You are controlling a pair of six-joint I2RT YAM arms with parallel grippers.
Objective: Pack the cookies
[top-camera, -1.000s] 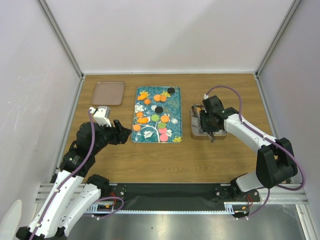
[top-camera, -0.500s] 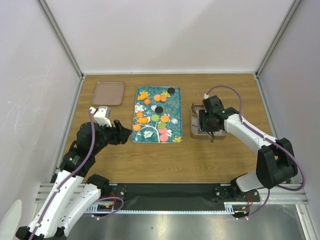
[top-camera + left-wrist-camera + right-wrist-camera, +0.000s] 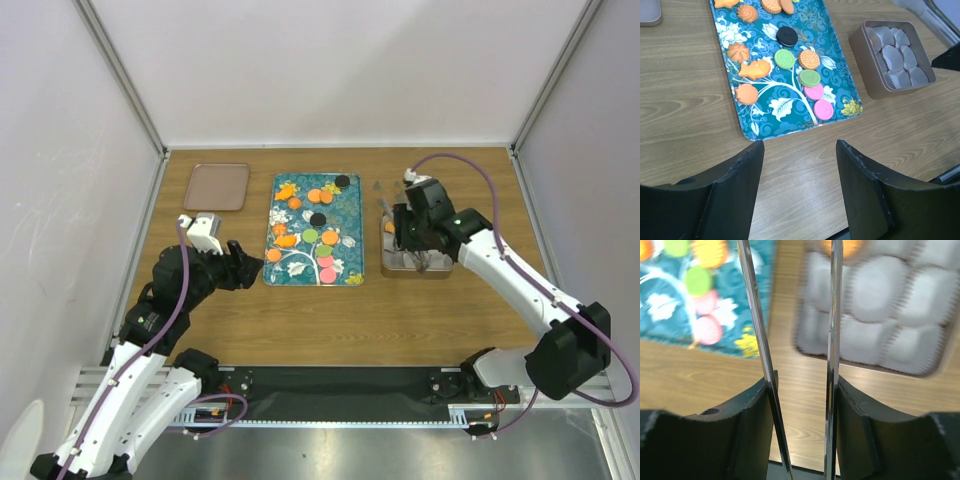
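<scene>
**Risks.** The left claw [image 3: 799, 146] hangs open and empty over the wooden surface [image 3: 685, 110], just beside the near-left corner of the teal floral rectangular tray [image 3: 775, 112]. A careless descent there could strike the rim and shift the tray, scattering its load. The small round cookies [image 3: 785, 58] — orange, black, green and pink — lie close together, so a pick at one may nudge its neighbour. The right claw [image 3: 797, 315], fitted with two long thin metal blades [image 3: 756, 305], stands over the tin. The blades are apart with nothing between them. They could snag or crumple a paper cup, or drag the tin, which is probably light.

**Containers.**
- **Far left:** a flat brown rectangular tray [image 3: 218, 186], with nothing visible in it.
- **Centre:** the teal tray, carrying nearly all the cookies plus some shaped orange biscuits [image 3: 759, 69].
- **Right:** a rectangular metal tin [image 3: 892, 92] lined with white fluted paper cups [image 3: 900, 55]. One orange cookie [image 3: 389, 227] appears to sit in a far-left cup — the other cups are unfilled.
</scene>
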